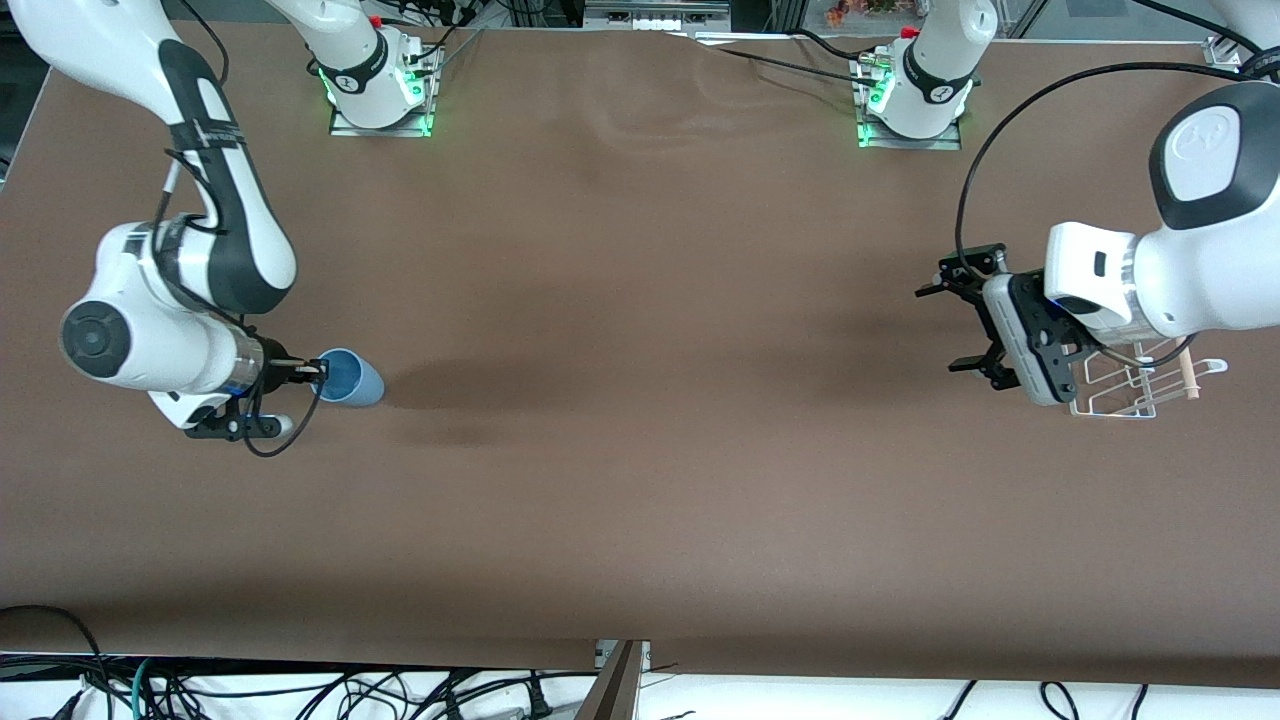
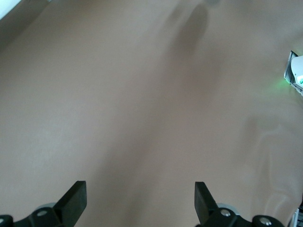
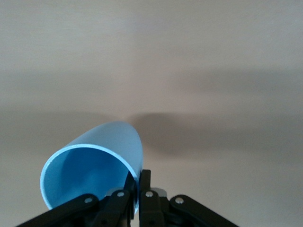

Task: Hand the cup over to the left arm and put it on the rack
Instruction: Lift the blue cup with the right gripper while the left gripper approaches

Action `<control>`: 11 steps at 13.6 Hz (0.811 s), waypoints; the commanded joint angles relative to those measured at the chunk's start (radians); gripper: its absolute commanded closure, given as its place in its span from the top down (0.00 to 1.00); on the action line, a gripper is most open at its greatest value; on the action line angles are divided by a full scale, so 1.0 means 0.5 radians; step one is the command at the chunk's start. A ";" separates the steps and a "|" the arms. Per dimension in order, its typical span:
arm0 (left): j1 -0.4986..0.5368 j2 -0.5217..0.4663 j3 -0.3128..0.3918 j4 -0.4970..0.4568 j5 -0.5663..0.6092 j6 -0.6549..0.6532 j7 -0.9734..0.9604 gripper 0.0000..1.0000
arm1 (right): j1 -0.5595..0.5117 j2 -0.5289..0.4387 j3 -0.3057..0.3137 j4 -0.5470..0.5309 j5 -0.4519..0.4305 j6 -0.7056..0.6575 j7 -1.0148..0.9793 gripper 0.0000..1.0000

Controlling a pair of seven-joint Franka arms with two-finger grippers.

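The light-blue cup (image 1: 352,377) is held in the air at the right arm's end of the table. My right gripper (image 1: 318,371) is shut on its rim, one finger inside and one outside. In the right wrist view the cup (image 3: 94,165) shows its open mouth, with the gripper (image 3: 138,187) pinching the wall. My left gripper (image 1: 962,327) is open and empty, held over the table beside the white wire rack (image 1: 1140,388) with its wooden dowel (image 1: 1188,374). In the left wrist view the left gripper (image 2: 140,198) has its fingers wide apart over bare table.
The brown table (image 1: 640,450) stretches between the two arms. The arm bases (image 1: 378,85) stand along the edge farthest from the front camera. The left arm partly covers the rack. Cables hang below the table's near edge.
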 commanded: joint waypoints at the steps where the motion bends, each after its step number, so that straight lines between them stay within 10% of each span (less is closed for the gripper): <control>1: 0.007 -0.007 -0.116 -0.014 -0.065 0.106 0.090 1.00 | 0.003 -0.003 0.045 0.171 0.279 -0.301 -0.002 0.00; 11: -0.070 0.012 -0.552 -0.204 -0.111 0.748 0.314 1.00 | 0.278 0.064 0.097 0.239 1.813 -0.563 0.038 0.00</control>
